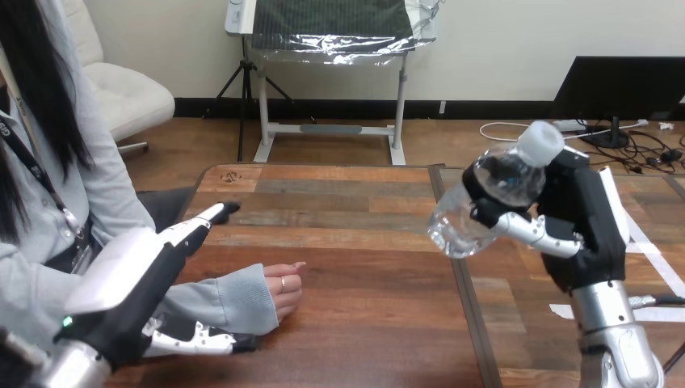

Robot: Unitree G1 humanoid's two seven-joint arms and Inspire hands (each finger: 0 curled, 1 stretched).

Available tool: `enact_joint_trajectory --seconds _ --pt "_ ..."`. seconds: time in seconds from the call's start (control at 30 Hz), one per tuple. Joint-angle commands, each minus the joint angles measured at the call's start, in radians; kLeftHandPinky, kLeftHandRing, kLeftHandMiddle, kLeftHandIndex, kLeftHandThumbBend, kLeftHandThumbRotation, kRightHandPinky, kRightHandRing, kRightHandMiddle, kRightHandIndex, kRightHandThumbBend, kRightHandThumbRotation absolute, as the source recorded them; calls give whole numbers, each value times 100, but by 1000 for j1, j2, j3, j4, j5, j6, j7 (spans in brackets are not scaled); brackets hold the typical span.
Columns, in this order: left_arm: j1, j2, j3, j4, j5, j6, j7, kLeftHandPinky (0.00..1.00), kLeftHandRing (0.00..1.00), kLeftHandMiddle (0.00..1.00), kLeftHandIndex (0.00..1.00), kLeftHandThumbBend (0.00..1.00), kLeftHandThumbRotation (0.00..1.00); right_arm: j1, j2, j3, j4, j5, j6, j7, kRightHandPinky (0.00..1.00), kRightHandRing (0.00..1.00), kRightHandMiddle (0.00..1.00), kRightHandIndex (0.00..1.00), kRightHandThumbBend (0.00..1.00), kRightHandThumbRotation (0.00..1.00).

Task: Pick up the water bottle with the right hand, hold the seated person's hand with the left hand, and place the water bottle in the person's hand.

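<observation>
Clear water bottle [483, 198] clamped in right hand [583, 220] fingers, raised over right bench [363, 242], cap [540, 142] far-right, base tilted left | person's hand [283, 289] well left, on bench | left hand [129, 279] nearer it, fingers straight over sleeve [230, 301], no grip seen

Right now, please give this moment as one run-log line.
right hand: shut on water bottle, above table, tilted | left hand: open, at person's sleeve | person's hand: resting on table
</observation>
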Motion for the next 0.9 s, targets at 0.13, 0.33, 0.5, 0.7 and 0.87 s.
enact_joint_trajectory --seconds 0.13,0.33,0.5,0.7,0.87 --pt "-94 80 -39 -38 31 39 -31 82 86 87 88 100 27 -25 -2 19 -110 41 -8 30 18 25 34 37 64 0" --pt "-116 113 -60 -17 55 39 -28 80 83 84 85 100 28 -7 -1 31 -140 47 -11 36 17 24 33 37 65 0" --pt "-137 135 -82 1 66 55 -44 79 81 82 84 100 28 8 -1 41 -168 53 -16 44 17 24 33 37 65 0" --pt "-167 151 -108 37 76 71 -55 75 79 81 82 100 25 27 4 54 -208 71 -14 60 17 24 33 36 65 0" --pt "-193 166 -131 80 93 65 -38 71 75 79 81 100 23 44 8 63 -245 87 -3 75 17 24 33 36 65 0"
